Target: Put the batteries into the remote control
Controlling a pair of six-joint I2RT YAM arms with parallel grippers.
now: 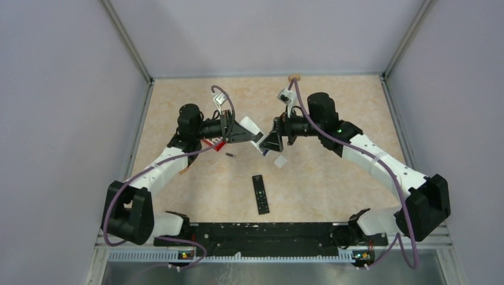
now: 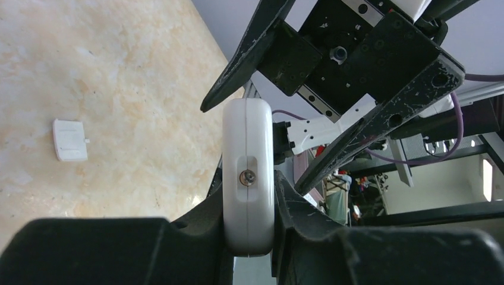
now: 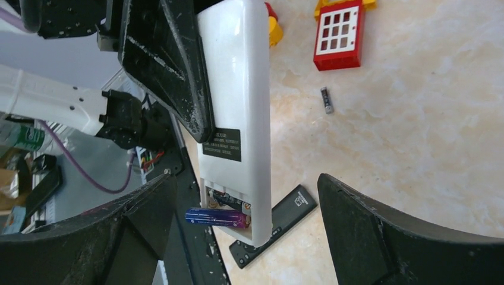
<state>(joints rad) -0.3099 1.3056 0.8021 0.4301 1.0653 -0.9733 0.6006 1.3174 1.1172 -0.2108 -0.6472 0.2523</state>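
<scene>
Getting the second battery into the white remote

My left tool [image 2: 249, 199] is clamped on the white remote [image 3: 238, 77], smooth hard plastic with round corners, held up off the bench [image 3: 416, 148]. My right tool [image 1: 268, 141] is spread wide apart and holds nothing. The remote's back is open. One dark battery [image 3: 229, 200] sits in its slot, and a shiny purple-blue battery [image 3: 217, 217] lies crooked at the opening, not pushed in, I think. Next I should press it down flat, softly, so it does not roll out. A third battery [image 3: 327, 100] lies on the speckled bench near a red and yellow toy [image 3: 339, 32]. The little white lid [image 2: 70, 140] lies there too.
</scene>
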